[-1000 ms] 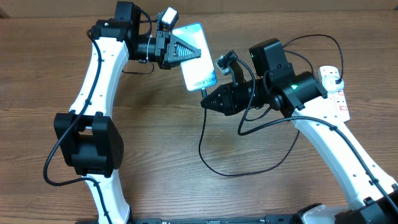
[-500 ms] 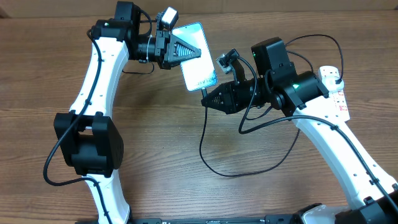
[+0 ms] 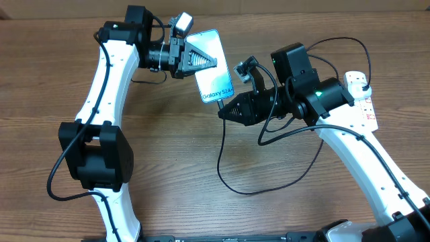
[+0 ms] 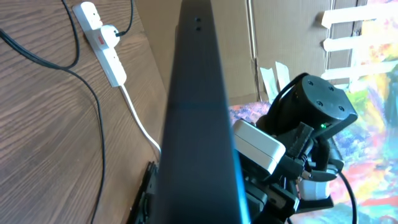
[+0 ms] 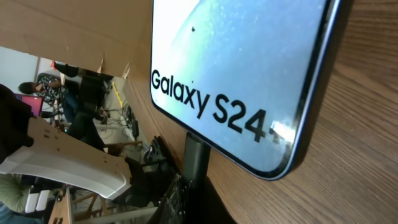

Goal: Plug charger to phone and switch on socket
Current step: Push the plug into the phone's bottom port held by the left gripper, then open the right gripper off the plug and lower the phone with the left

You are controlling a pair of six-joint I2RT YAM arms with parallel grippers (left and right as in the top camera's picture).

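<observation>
One phone (image 3: 213,77) pinched by left end effector (image 3: 215,61), charger (image 3: 219,156) tip by right end effector (image 3: 222,112), port unseen, socket (image 3: 366,107) half-covered.

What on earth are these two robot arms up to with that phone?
They are plugging a phone in to charge. The left claw holds the phone tilted above the table, its screen reading "Galaxy S24". The right claw grips the tip end of the charger and has it against the phone's bottom edge; whether it is fully in, I cannot tell. The socket, a white power strip, lies at the table's right edge with neither claw near it.
</observation>
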